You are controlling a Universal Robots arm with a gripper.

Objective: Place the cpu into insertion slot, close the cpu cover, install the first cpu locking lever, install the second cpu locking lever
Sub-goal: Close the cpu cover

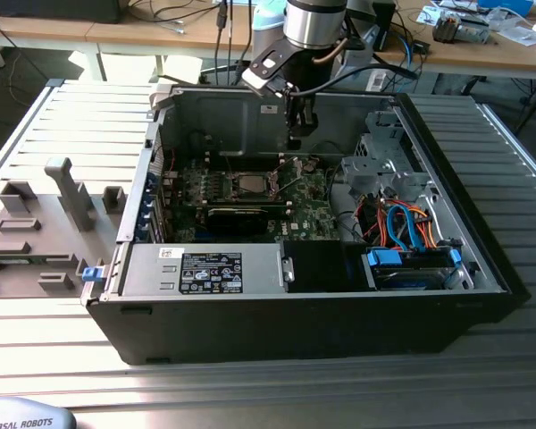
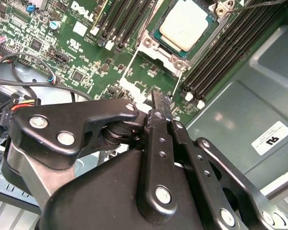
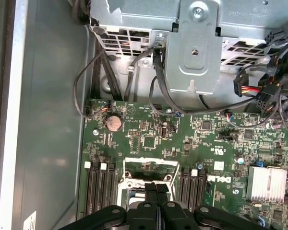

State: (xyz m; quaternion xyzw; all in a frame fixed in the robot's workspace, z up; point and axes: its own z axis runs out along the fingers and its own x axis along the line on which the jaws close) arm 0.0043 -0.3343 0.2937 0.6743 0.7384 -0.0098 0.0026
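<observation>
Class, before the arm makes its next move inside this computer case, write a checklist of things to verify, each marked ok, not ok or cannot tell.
1. Chip lying flat in the socket, silver top up: ok.
2. Cover shut over the chip: not ok, it stands raised.
3. Fingers empty: ok, shut on nothing.
4. Fingers off the board: ok, above it.
5. Both levers locked: cannot tell.

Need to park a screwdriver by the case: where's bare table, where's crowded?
Bare table slats lie nearer the camera than the case and on the exterior view's right of it. The exterior view's left holds grey fixture blocks; inside, cables and the gripper crowd the motherboard.
</observation>
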